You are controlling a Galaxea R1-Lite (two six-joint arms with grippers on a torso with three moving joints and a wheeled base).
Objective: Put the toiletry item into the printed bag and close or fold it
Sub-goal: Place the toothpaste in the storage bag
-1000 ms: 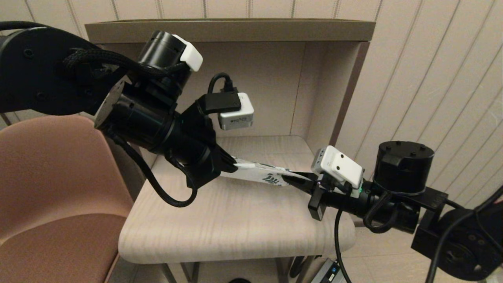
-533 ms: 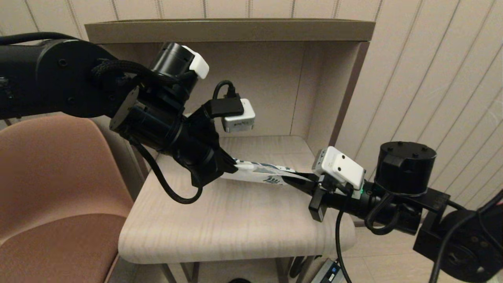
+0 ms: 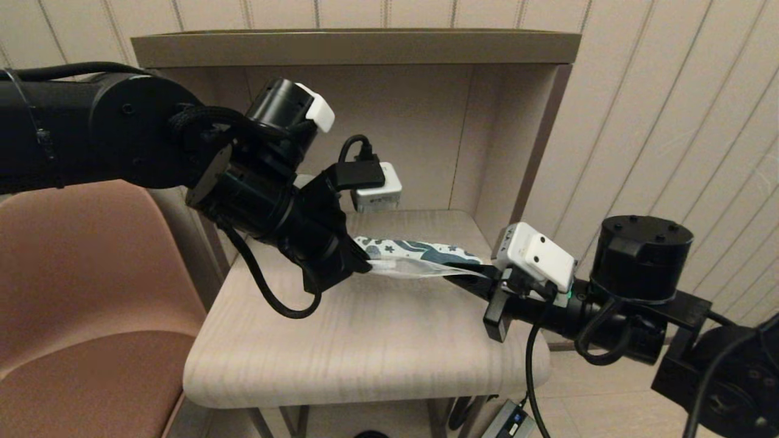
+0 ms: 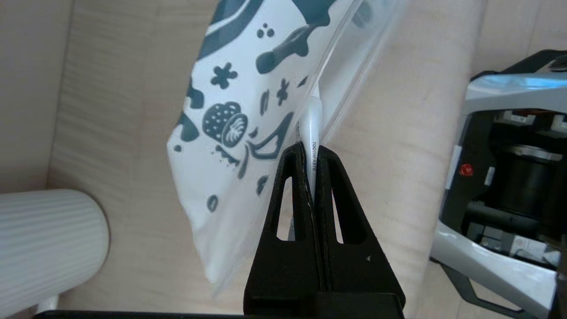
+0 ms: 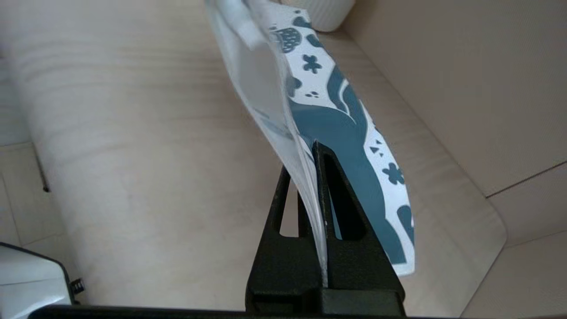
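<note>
The printed bag, white with dark teal leaf prints on one side and clear on the other, hangs stretched above the table between both grippers. My left gripper is shut on the toiletry item, a small white tube marked toothpaste. The tube's far end pokes in between the bag's printed and clear layers. My right gripper is shut on the opposite edge of the bag. Most of the tube is hidden in the head view.
A white ribbed mug stands at the back of the light wood table, inside a walled niche with a shelf above. A brown chair is at the left.
My left arm has lowered and pushed a little toward the right gripper. The bag has turned so its printed side faces up, and the right gripper has shifted slightly right.
</note>
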